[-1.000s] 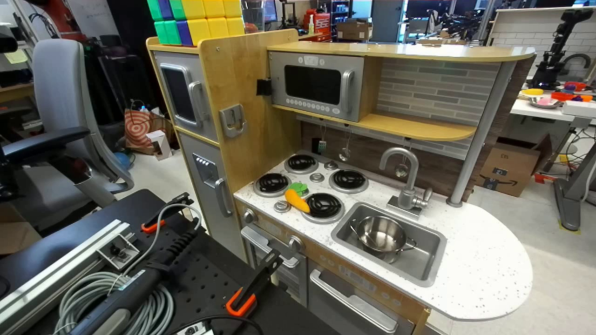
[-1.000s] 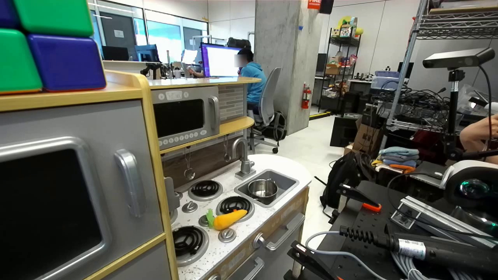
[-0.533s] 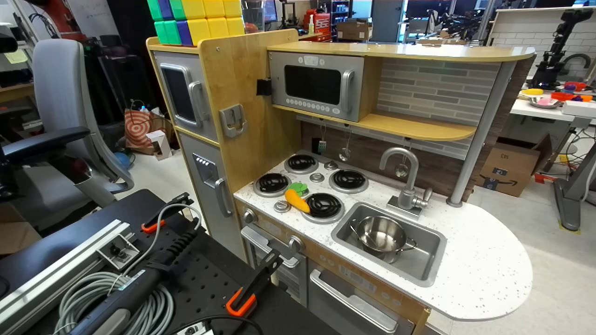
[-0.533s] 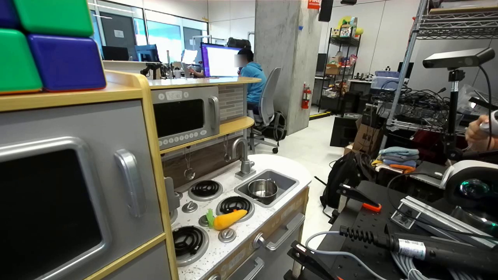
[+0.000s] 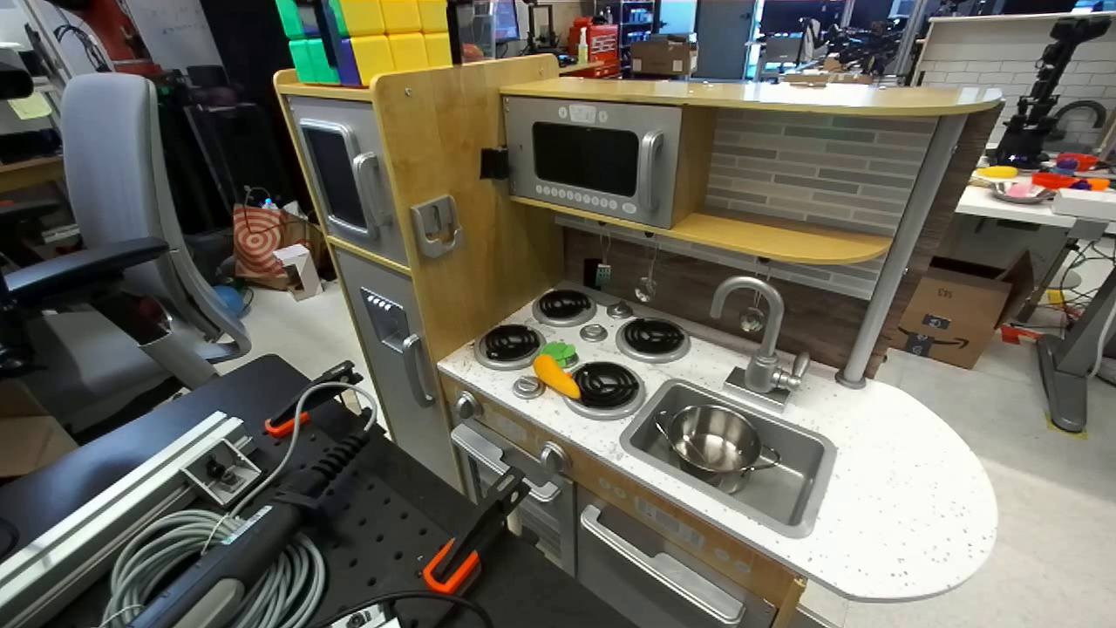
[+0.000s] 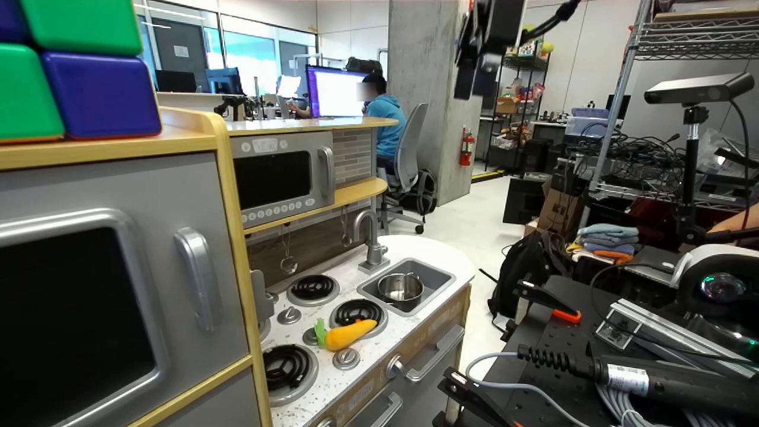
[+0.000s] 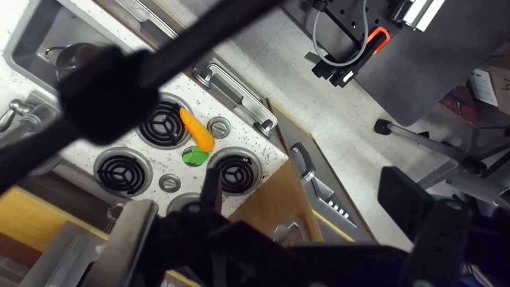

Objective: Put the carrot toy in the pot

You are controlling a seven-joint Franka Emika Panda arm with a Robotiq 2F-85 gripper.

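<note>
The carrot toy (image 5: 555, 375) is yellow-orange with a green end. It lies on the white counter, its tip over the edge of a burner, in both exterior views (image 6: 350, 335) and the wrist view (image 7: 198, 131). The shiny silver pot (image 5: 715, 439) stands in the grey sink, also in an exterior view (image 6: 401, 289); in the wrist view the pot (image 7: 75, 56) is partly hidden by a dark blurred part. My gripper (image 7: 301, 179) is open and empty, its fingers wide apart. It hangs high above the counter, also at the top of both exterior views (image 6: 472, 86) (image 5: 391, 44).
The sink (image 5: 824, 488) has a curved faucet (image 5: 767, 340) behind it. A microwave (image 5: 593, 161) and shelf overhang the back of the counter. A tall cabinet (image 5: 471, 174) with coloured blocks (image 5: 397, 52) on top borders the stove. A black table (image 5: 375, 523) holds cables and clamps.
My gripper has come down into view at the top of both exterior views. The carrot toy and the pot have not moved.
</note>
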